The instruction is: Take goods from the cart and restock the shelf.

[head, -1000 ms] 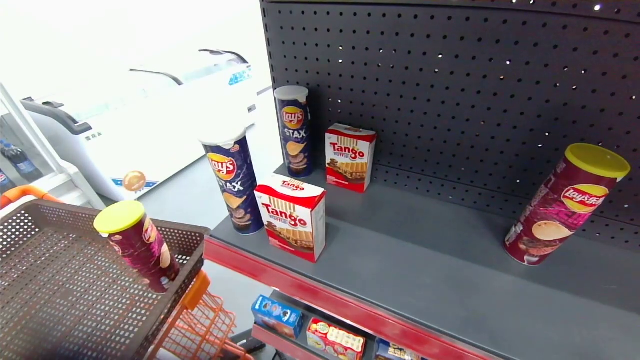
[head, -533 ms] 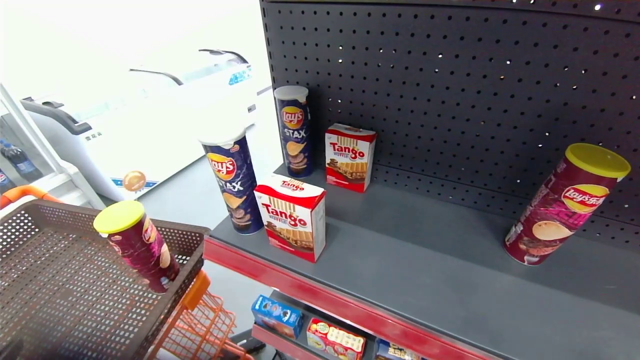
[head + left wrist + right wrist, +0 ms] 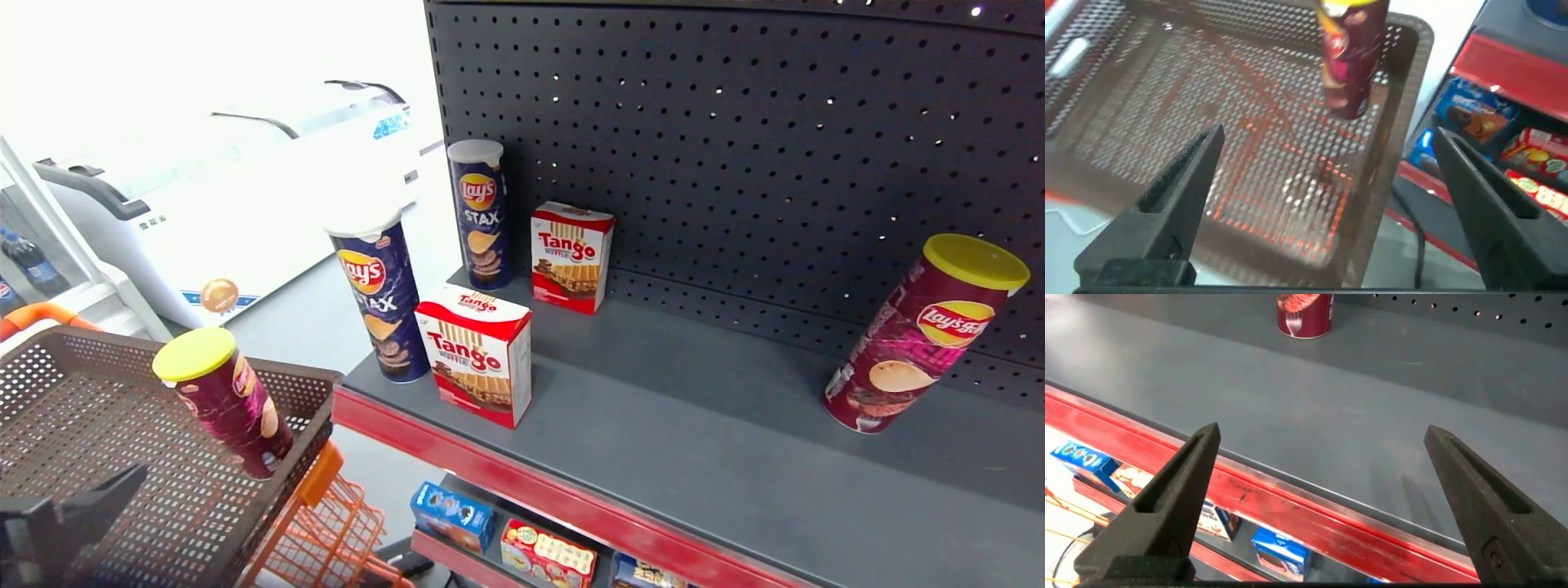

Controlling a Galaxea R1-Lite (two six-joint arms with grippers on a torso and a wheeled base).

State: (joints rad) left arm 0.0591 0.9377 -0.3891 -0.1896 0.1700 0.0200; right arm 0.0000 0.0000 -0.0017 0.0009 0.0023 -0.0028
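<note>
print: brand logos on chip cans (image 3: 384, 302) | brand wordmarks on wafer boxes (image 3: 478, 355)

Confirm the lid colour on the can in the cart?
Yellow lid on a dark red can; clearest in the head view.

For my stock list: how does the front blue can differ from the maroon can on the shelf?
The front blue can has a white lid; the maroon can has a yellow one. The front blue can stands at the left edge of the shelf, the maroon can far right. Both are tall tubes.
</note>
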